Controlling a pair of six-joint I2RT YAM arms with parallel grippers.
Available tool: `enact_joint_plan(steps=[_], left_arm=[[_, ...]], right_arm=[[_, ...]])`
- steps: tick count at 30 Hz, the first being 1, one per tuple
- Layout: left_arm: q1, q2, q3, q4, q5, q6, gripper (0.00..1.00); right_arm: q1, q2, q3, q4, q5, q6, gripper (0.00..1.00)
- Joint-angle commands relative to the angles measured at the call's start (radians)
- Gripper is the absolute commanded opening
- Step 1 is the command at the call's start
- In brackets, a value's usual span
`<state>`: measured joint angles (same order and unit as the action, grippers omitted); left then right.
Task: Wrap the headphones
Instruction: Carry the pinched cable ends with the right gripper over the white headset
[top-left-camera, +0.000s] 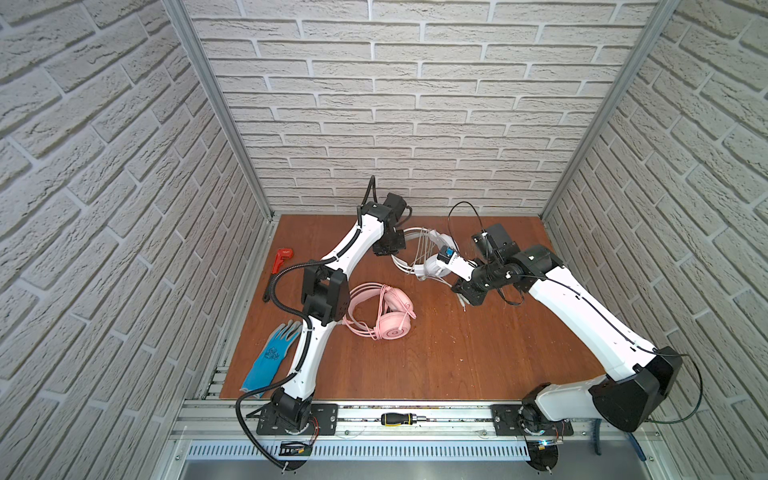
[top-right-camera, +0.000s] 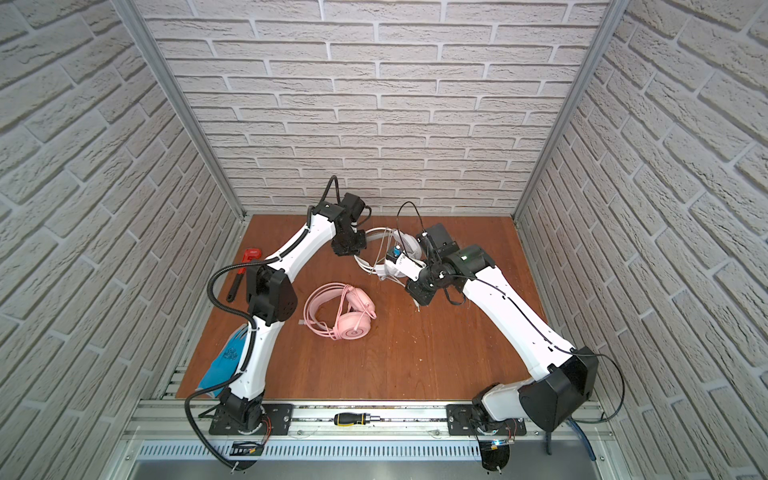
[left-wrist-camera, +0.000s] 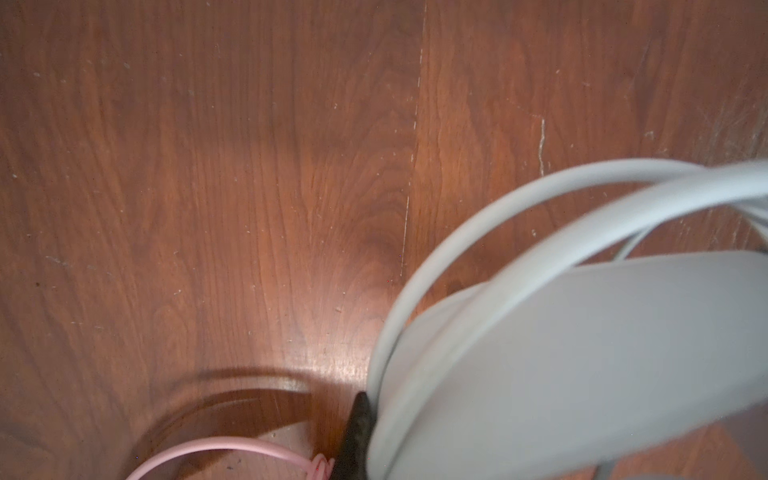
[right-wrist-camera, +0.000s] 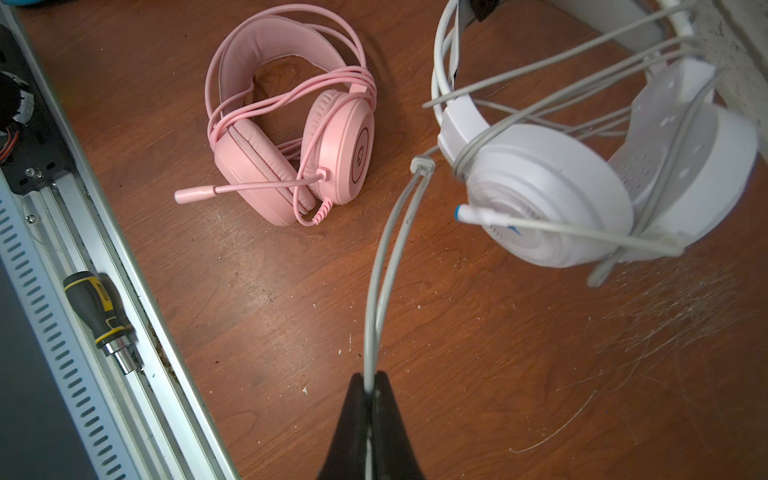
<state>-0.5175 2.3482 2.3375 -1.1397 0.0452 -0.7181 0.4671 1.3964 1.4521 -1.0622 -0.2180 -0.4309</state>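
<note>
Nearest, a black-and-yellow screwdriver (top-left-camera: 402, 419) lies on the front rail (top-left-camera: 449, 417) between the 2 arm bases. The left arm (top-left-camera: 309, 353) rises from its base past a blue glove (top-left-camera: 270, 359) at the near-left edge of the table (top-left-camera: 457, 365), bends at a black elbow and stretches toward the back. The right arm (top-left-camera: 582, 316) leaves its base toward the near-right corner, folds at a large black joint and slants inward and back toward the middle. On the near-middle of the table the pink headset (top-left-camera: 384, 311) lies flat, touched by neither gripper. Its cable is looped around the headband and earcups, and its microphone boom sticks out. Farther back, a red pipe wrench (top-left-camera: 277, 266) lies by the left edge. Farther still, the white headset (top-left-camera: 436, 259) hangs tilted between the 2 wrists and appears lifted clear of the wood. The left gripper (top-left-camera: 390, 248) points down at its far-left side, clamped on the headband wires. The left wrist view shows only 1 dark finger (left-wrist-camera: 356, 432), pressed against them. The right gripper (right-wrist-camera: 369, 380), its wrist rolled over, is closed tight on 2 strands of the white cable (right-wrist-camera: 384, 257). These strands run from its jaws to a small splitter beside an earcup. More turns of that cable cross the headband and both earcups.
</note>
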Motion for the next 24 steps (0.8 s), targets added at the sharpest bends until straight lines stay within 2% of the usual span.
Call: enact_joint_plan(steps=[1, 9, 15, 24], left_arm=[[-0.019, -0.001, 0.043, 0.006, 0.007, 0.025, 0.0], [-0.052, -0.009, 0.043, -0.024, -0.013, 0.103, 0.0], [-0.071, -0.009, 0.043, -0.041, -0.01, 0.157, 0.0], [-0.085, -0.016, 0.049, -0.054, 0.021, 0.198, 0.0]], right_arm=[[0.008, 0.015, 0.04, 0.047, 0.026, -0.041, 0.06], [0.007, 0.081, 0.153, 0.056, 0.083, -0.197, 0.05], [-0.007, 0.149, 0.21, 0.063, 0.171, -0.317, 0.06], [-0.095, 0.183, 0.143, 0.261, 0.2, -0.389, 0.06]])
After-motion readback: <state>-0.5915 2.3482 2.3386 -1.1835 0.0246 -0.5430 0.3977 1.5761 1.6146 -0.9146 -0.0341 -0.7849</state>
